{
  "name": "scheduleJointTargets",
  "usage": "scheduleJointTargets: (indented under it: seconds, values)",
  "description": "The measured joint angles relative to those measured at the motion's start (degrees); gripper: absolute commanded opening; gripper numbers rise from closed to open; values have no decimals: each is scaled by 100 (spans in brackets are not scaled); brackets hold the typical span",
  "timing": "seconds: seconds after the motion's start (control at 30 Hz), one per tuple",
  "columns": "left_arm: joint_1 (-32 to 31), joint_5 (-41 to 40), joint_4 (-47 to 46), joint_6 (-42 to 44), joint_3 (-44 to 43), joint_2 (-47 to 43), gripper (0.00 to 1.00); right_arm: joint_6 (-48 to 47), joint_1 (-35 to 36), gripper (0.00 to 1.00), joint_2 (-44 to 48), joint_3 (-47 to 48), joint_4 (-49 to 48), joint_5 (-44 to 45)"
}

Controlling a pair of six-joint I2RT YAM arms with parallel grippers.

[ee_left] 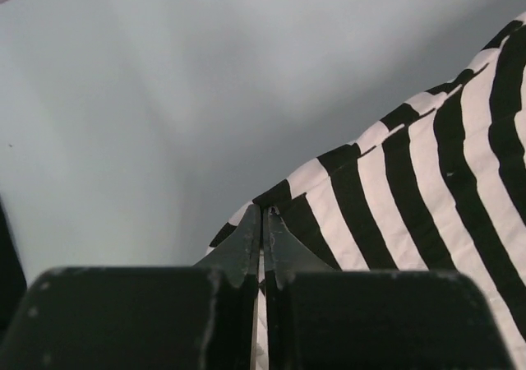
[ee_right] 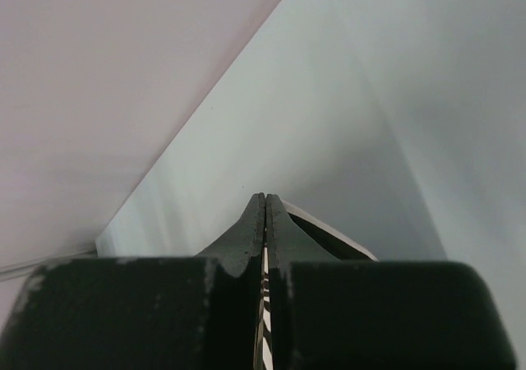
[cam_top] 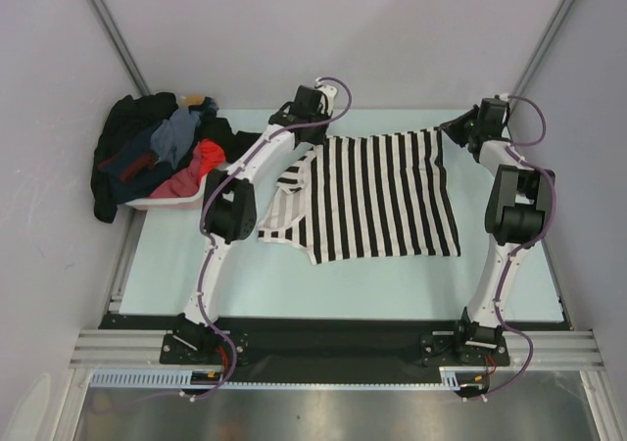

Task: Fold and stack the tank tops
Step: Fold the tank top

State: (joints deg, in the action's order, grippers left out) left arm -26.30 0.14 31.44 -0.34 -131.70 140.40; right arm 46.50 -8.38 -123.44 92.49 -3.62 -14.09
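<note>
From overhead, a pale basket (cam_top: 181,202) heaped with dark and red clothes (cam_top: 147,152) sits far left; the striped tank top (cam_top: 377,196) is to its right, its far edge held up. My wrist views reveal the grips: left gripper (ee_left: 262,222) and right gripper (ee_right: 265,210) each have jaws pinched tight on striped cloth.

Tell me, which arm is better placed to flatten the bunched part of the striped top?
Left, probably. The striped tank top is bunched on its left side, beside the left arm; the right end effector pinches the far right corner.
</note>
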Motion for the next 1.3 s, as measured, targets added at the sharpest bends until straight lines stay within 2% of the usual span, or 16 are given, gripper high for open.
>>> scheduleJointTargets:
  seconds: [0.13, 0.4, 0.57, 0.8, 1.3]
  values:
    - [-52, -103, -44, 214, 144, 20, 0, 4, -66, 0, 0, -125, -216, -149]
    - [-341, -474, -350, 691, 1471, -264, 0, -9, -85, 0, 0, -544, -334, -299]
    - [-470, -566, -398, 804, 1845, -350, 0, -111, -107, 0, 0, -603, -262, -315]
    - [-498, -678, -597, 841, 2361, -901, 0, -234, -203, 0, 9, -723, -203, -328]
    - [-568, -721, -881, 776, 3427, -1786, 0, -411, -219, 0, 874, -1727, -94, -162]
